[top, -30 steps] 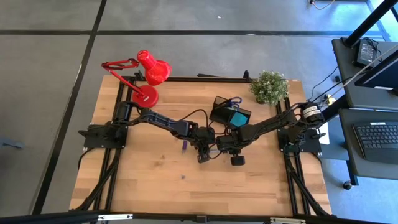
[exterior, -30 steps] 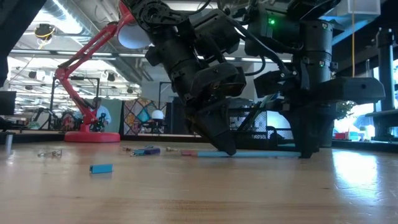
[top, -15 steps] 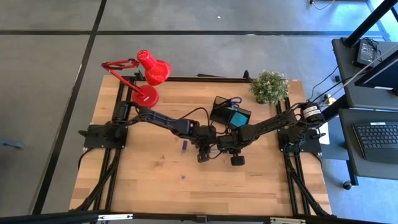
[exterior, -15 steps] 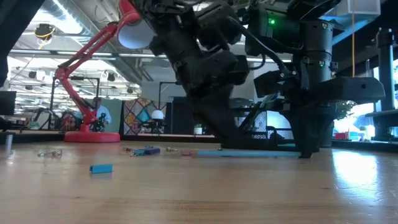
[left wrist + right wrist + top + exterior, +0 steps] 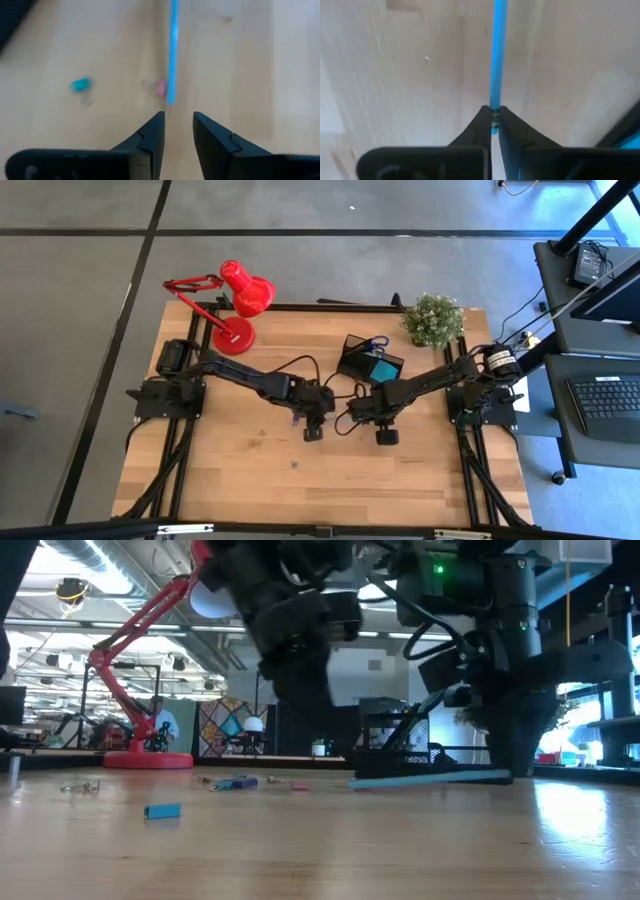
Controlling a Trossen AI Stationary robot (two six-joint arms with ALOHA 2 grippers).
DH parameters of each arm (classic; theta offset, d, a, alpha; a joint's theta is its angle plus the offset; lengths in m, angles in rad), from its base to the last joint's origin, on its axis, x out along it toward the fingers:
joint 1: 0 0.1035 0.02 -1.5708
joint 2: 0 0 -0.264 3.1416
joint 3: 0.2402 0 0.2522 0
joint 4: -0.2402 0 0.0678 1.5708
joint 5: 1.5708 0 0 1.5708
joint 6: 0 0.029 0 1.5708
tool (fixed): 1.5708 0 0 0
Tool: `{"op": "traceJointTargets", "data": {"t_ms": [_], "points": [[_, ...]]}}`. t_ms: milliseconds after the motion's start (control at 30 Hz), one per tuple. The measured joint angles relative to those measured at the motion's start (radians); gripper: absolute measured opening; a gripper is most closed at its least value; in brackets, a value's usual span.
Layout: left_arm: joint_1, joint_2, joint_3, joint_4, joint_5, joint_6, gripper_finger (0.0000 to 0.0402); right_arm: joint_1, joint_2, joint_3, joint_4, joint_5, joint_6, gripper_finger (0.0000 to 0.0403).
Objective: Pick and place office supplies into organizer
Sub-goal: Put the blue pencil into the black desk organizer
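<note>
Hidden: organizer [image 5: 368, 361] compartments' depths unclear.
Organizer: held teal pad [image 5: 380, 370], scissors [image 5: 376, 343].
Right tool [image 5: 493, 123]: clamped on blue pencil [image 5: 498, 55].
Left tool [image 5: 175, 131]: fingers parted, empty.

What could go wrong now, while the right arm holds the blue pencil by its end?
1. The right gripper pinches only the very tip of the blue pencil, so it may swing or slip out.
2. The left gripper, jaws open, is close to the pencil's free end and may knock it.
</note>
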Motion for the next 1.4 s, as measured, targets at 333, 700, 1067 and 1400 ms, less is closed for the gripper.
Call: {"op": "traceJointTargets", "data": {"t_ms": [333, 700, 1067, 1400], "points": [[-0.054, -0.207, -0.256, 0.047, -0.155, -0.156, 0.009, 0.0, -0.003, 0.16, -0.232, 0.081, 0.036, 0.002], [-0.058, -0.258, -0.422, 0.159, -0.18, -0.229, 0.0088, -0.043, -0.005, 0.464, -0.668, 0.361, 0.09, 0.0019], [-0.058, -0.258, -0.429, 0.181, -0.205, -0.227, 0.0087, -0.158, 0.007, 0.573, -0.677, 0.502, -0.073, 0.0019], [-0.04, -0.259, -0.429, 0.309, -0.376, -0.087, 0.0083, -0.245, 0.008, 0.57, -0.676, 0.521, -0.071, 0.0019]]}}
